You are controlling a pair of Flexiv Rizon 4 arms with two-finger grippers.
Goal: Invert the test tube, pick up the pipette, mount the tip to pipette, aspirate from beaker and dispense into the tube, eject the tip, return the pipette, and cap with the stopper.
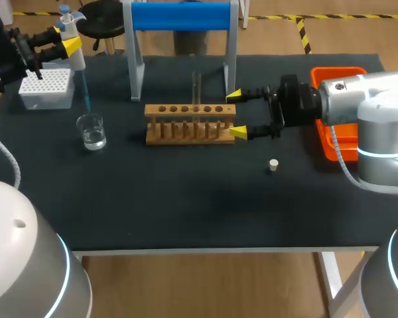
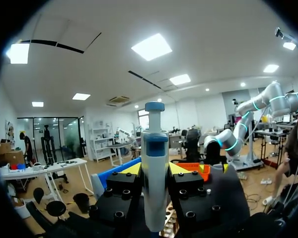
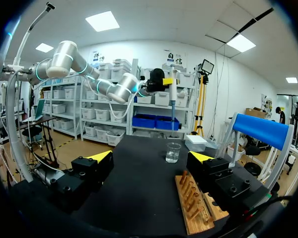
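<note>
My left gripper (image 1: 65,41) is shut on the white pipette (image 1: 73,50), held upright at the table's far left. Its blue tip (image 1: 85,96) hangs just above the glass beaker (image 1: 91,130), which holds a little liquid. In the left wrist view the pipette (image 2: 155,173) stands between the yellow fingers of that gripper (image 2: 155,169). A clear test tube (image 1: 196,86) stands upright in the wooden rack (image 1: 190,122). My right gripper (image 1: 236,114) is open at the rack's right end, one tip behind it and one in front. The white stopper (image 1: 273,165) lies on the mat nearer the front.
A white tip box (image 1: 46,87) sits behind the beaker. A blue-topped stand (image 1: 180,16) rises behind the rack. An orange tray (image 1: 338,112) lies under my right arm. From the right wrist, the gripper (image 3: 151,158), rack (image 3: 193,203) and beaker (image 3: 173,152) show.
</note>
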